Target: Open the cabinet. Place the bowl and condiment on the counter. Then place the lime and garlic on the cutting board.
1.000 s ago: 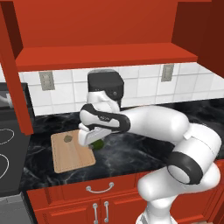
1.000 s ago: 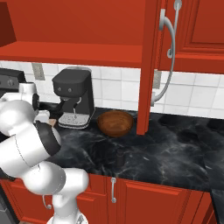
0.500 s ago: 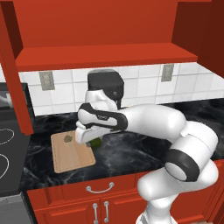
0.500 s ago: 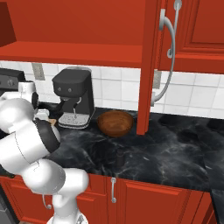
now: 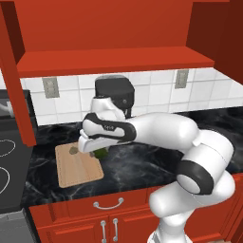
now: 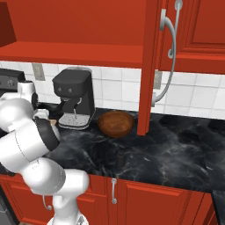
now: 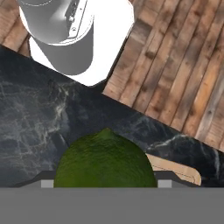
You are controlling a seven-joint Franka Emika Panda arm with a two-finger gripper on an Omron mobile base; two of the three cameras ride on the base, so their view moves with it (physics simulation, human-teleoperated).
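Hand view puts the lime [image 7: 105, 159], a dark green pebbled ball, pinched between the gripper [image 7: 105, 183] fingers, over the black veined bench [image 7: 39, 127] beside the cutting board [image 7: 183, 171] corner. From the left base view, the gripper [image 5: 97, 151] has carried the lime [image 5: 101, 153] slightly left since a second ago, over the board's [image 5: 76, 168] right edge; a small lump [image 5: 73, 150], too small to identify, sits on the board. Farther right, the wooden bowl [image 6: 116, 123] rests by the coffee machine [image 6: 75, 99], bench right of it open.

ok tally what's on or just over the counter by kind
produce: 2 (lime, garlic)
containers: 2 (bowl, condiment)
cutting board: 1
coffee machine: 1
total: 6
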